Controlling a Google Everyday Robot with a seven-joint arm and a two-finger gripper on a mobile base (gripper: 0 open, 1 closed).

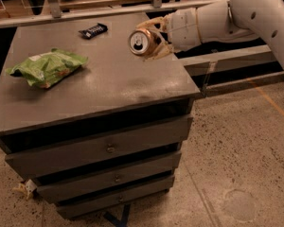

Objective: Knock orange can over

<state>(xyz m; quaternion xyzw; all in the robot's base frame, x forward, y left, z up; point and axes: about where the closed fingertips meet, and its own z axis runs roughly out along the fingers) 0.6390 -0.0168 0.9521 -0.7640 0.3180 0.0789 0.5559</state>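
Our gripper (pixel 150 41) has two slim, curved fingers (pixel 157 21) of a pale cream colour with a yellowish tinge. It hangs over the far right edge of the cabinet top (pixel 109 79), clasped on the orange can (pixel 141 42). Just behind the gripper we see a short white cylindrical wrist (pixel 184 27), ringed by a dark seam. Further behind it, our arm (pixel 260 13) swells into a thick, smooth white tube. Two small dark round holes mark its shell.

Gripper (pixel 152 39) grips orange can (pixel 139 42) sideways over cabinet (pixel 109 82) right-rear corner.
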